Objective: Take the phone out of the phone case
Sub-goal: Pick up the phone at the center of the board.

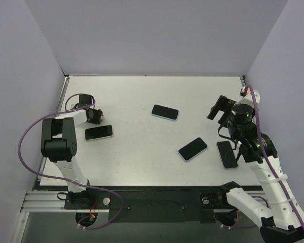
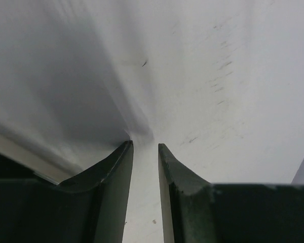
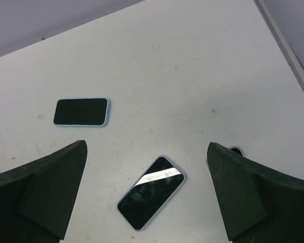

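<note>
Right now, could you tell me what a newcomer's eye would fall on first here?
Four dark-screened phones lie scattered on the white table: the left phone, the blue-cased phone far centre, the middle phone and the right phone by the right arm. The right gripper hovers near them, fingers spread wide; the left gripper sits by the left phone, fingers almost together.
</note>
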`<state>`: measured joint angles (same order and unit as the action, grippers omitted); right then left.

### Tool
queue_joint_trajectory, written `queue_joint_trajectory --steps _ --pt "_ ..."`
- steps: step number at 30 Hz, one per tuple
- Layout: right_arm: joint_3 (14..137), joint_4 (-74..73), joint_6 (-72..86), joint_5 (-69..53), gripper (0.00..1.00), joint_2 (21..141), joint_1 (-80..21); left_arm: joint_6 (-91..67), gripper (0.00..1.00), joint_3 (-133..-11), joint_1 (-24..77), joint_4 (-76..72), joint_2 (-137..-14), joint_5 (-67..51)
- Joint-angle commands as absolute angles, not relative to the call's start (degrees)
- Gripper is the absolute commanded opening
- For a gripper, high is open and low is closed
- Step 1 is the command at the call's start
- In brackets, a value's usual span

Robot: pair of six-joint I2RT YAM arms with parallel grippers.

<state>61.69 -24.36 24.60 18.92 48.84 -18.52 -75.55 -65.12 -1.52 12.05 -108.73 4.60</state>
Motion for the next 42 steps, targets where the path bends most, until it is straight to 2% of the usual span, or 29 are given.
queue_joint_trajectory --steps 1,4,8,11,13,17,18,19,20,22,25,27,30,34,42 --pt "61.00 -21.01 25.66 16.09 1.00 51.41 -19.07 -70.42 0.37 -59.26 -0.88 20.30 -102.58 7.47" --pt "61.17 -20.22 26.19 13.63 1.00 52.99 -19.25 -62.97 0.39 -56.08 -0.88 20.92 -97.75 9.22" --pt "60.91 -19.60 26.63 12.31 1.00 53.70 -19.51 -57.67 0.47 -54.67 -1.05 25.57 -93.09 13.09" --pt "60.73 -18.90 26.72 11.69 1.00 53.70 -19.69 -58.09 0.54 -50.63 -1.23 27.33 -89.66 9.95" --pt "60.21 -18.11 26.89 10.99 1.00 53.53 -19.95 -59.32 0.55 -46.86 -0.44 26.46 -86.84 5.82" --pt "57.93 -15.39 27.68 6.95 1.00 53.96 -21.09 -60.64 0.60 -43.16 5.44 26.28 -82.10 3.43" --pt "57.75 -15.21 28.21 6.07 1.00 54.40 -21.70 -60.30 0.68 -43.07 7.19 26.71 -81.13 4.12" --pt "57.22 -14.77 28.30 5.63 1.00 54.49 -22.06 -59.25 0.70 -43.41 7.82 27.33 -79.99 4.65" --pt "57.04 -14.50 28.39 4.84 1.00 54.75 -22.84 -56.72 0.82 -44.72 9.21 29.07 -79.37 8.14" --pt "56.95 -14.24 28.04 4.75 1.00 54.93 -23.99 -51.98 0.91 -46.13 11.33 30.58 -77.79 15.16" --pt "56.08 -13.62 27.51 5.36 1.00 54.06 -25.13 -45.54 0.91 -47.02 12.48 29.79 -76.99 17.49" --pt "55.64 -13.10 27.33 5.88 1.00 53.70 -25.22 -45.00 0.92 -47.46 12.39 28.74 -78.47 14.25" --pt "55.63 -12.75 27.25 6.06 1.00 53.52 -25.31 -50.18 0.92 -51.24 13.09 32.34 -81.64 10.73" --pt "55.28 -12.66 27.16 6.50 1.00 53.53 -25.49 -57.12 0.92 -51.15 13.62 28.83 -82.79 7.21" --pt "54.93 -13.36 26.19 8.26 1.00 51.51 -25.49 -65.65 0.93 -57.92 13.97 40.96 -87.80 14.33"
